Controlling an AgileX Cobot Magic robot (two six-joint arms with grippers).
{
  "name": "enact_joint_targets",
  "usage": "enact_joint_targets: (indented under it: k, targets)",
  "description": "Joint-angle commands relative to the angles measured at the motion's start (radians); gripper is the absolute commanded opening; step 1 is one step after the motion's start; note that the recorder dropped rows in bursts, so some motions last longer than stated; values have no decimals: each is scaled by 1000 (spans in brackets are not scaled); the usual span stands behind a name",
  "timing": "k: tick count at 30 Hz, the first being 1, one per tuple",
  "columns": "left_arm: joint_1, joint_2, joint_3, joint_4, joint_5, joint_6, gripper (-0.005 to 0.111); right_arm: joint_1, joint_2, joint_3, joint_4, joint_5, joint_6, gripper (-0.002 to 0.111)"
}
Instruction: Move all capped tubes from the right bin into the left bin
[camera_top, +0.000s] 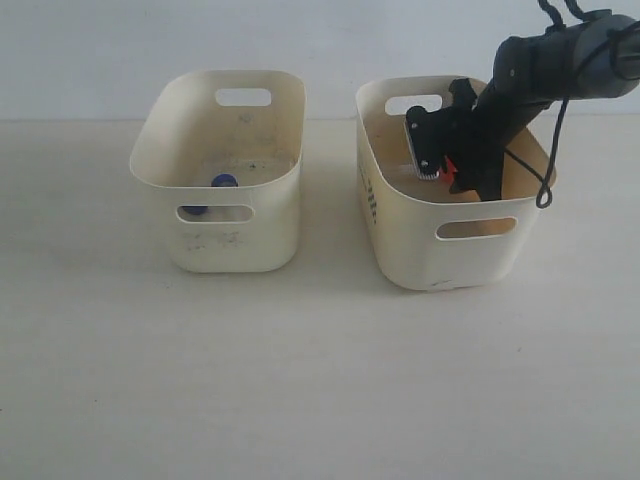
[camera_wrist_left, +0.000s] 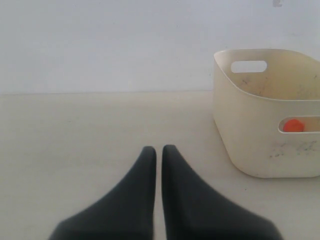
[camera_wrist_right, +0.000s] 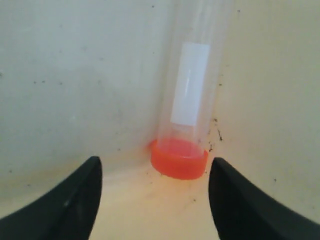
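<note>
On the pale bench stand two cream plastic tubs with cutout handles. I take my bearings from the right bin, which is yellowish inside with a column of dark marks on its side wall. The left bin, smudged on its front below the handle, sits beside the right bin with a gap between them.

The dark right arm slants down into the right bin over its far corner. The right pincer is spread apart, with one finger on either side of a small clear plastic tube with an orange-red cap and neither touching it. That tube stands cap-down on the right bin's floor, tucked into a corner and leaning on the wall. The left pincer waits on the far side of the left bin from the right bin. Its fingers are together with only a slit between them, and it holds nothing.

To my eye the grasp is the step in hand. The next move calls for easing in, closing on the tube's body above the cap, then lifting it over the rim. The corner leaves little room for a finger on the wall side.

The arm and the near wall hide much of the right bin's floor, so I cannot say this is the last tube there. The tube's upper end is cut off. In the left bin only a blue cap, a blue patch behind the handle and an orange-red cap show, and the tube bodies are hard to make out.
</note>
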Motion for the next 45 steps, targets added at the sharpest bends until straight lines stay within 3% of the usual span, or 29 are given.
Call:
enact_joint_targets:
  k: [1,13,20,26,38,45]
  targets:
    - [0,0,-4,-6,-4,-10,4,-8,-2,4,-9,1,24,61]
    - [0,0,-4,-6,-4,-10,4,-8,52,4,-10,-105,57,59]
    - [0,0,-4,-6,-4,-10,4,-8,83,4,-10,-105,73,22]
    - [0,0,-4,-6,-4,-10,4,-8,68,4,-10,-116,108,0]
    - [0,0,-4,-6,-4,-10,4,-8,-134,4,85,3,223,0]
    - [0,0,-4,-6,-4,-10,4,-8,-268,4,189,402,297,0]
